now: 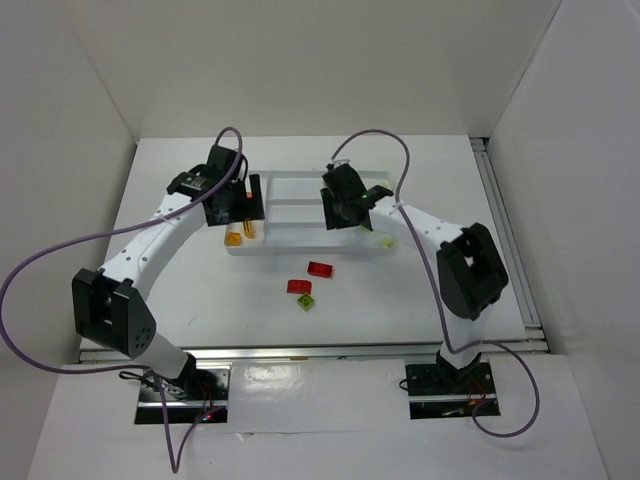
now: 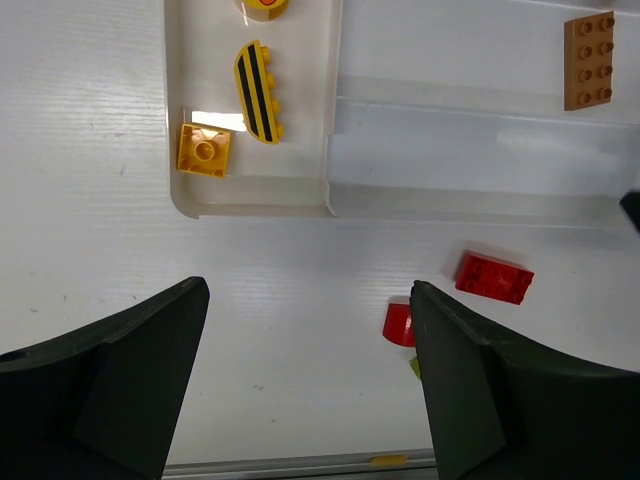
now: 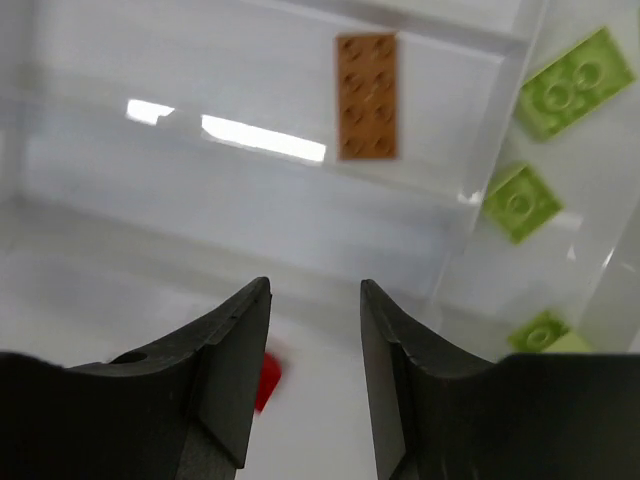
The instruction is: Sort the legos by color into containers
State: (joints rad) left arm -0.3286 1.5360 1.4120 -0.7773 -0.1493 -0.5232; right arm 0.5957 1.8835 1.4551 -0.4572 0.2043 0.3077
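left end effector [image 2: 308, 290] is hovering over the 9 o'clock end of the tray [image 1: 300, 252], fingers spread wide and gripping nothing. right end effector [image 3: 315, 288] is hanging over the tray's middle, fingers parted by a narrow gap with nothing between them.

key relation: three legos are lying loose on the worktop [image 1: 200, 290], at 6 o'clock of the tray in the top view: red brick a [image 1: 320, 269], red brick b [image 1: 299, 286] and the green brick [image 1: 306, 303]. red brick a is sitting nearest the tray, between 6 and 7 o'clock of the right end effector and near 4 o'clock of the left. the right one is looking nearer. its long axis is running roughly 9-to-3, slightly tilted. judgement: the coming reach is calling for a pull toward 6 o'clock, off the tray.

tray contents:
- the 9 o'clock end compartment is holding the yellow square brick [image 2: 203, 150], the striped yellow oval piece [image 2: 258, 92] and a third yellow piece [image 2: 262, 6] cut by the frame edge.
- a long compartment is holding the brown brick [image 3: 366, 95] alone.
- the 3 o'clock end compartment is holding the pale green bricks [image 3: 520, 202]. two are plainly inside, and a third is lying near the rim, seemingly inside.
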